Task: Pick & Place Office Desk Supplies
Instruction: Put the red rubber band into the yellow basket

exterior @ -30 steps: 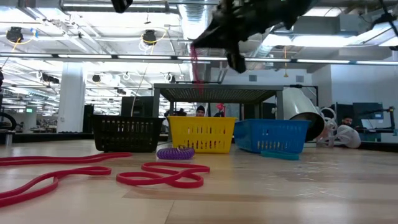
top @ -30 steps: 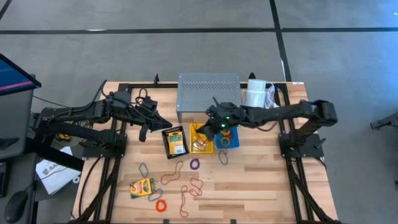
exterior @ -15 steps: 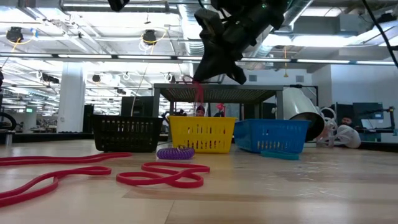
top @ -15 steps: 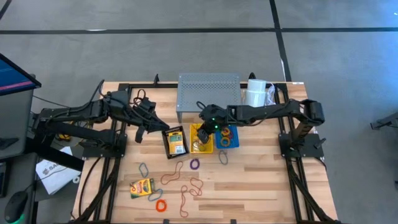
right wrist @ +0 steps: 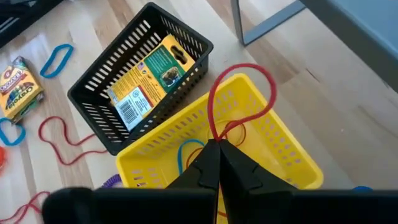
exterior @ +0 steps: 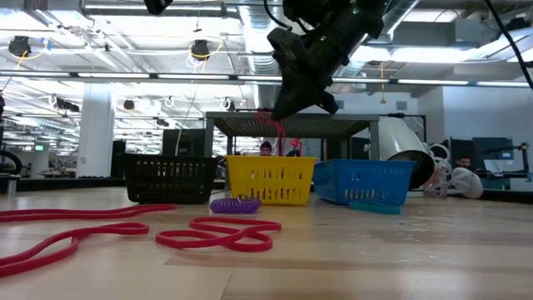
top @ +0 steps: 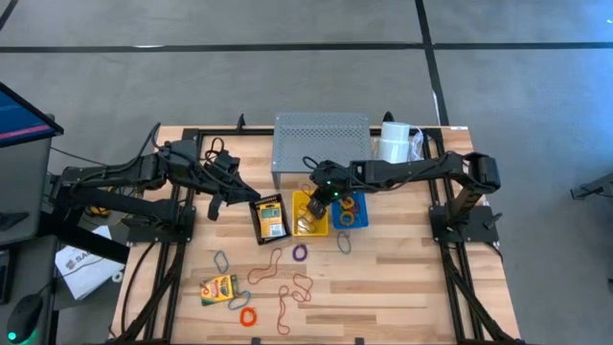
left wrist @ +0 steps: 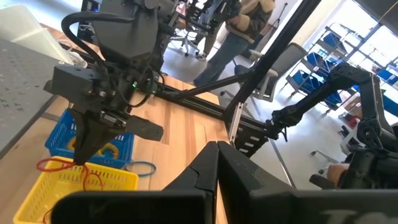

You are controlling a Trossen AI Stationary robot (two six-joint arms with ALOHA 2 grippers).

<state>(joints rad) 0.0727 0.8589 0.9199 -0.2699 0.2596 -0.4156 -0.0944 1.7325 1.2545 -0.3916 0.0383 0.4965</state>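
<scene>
Red rubber band held over the yellow basket

We see the right gripper closed tight on this loop, hanging it above the yellow basket, we think so that it falls in with the other bands. The left gripper waits with fingers together near the black basket, holding nothing. That basket keeps a yellow hang-tab pack; a box on the table reads "Crayola"
</scene>
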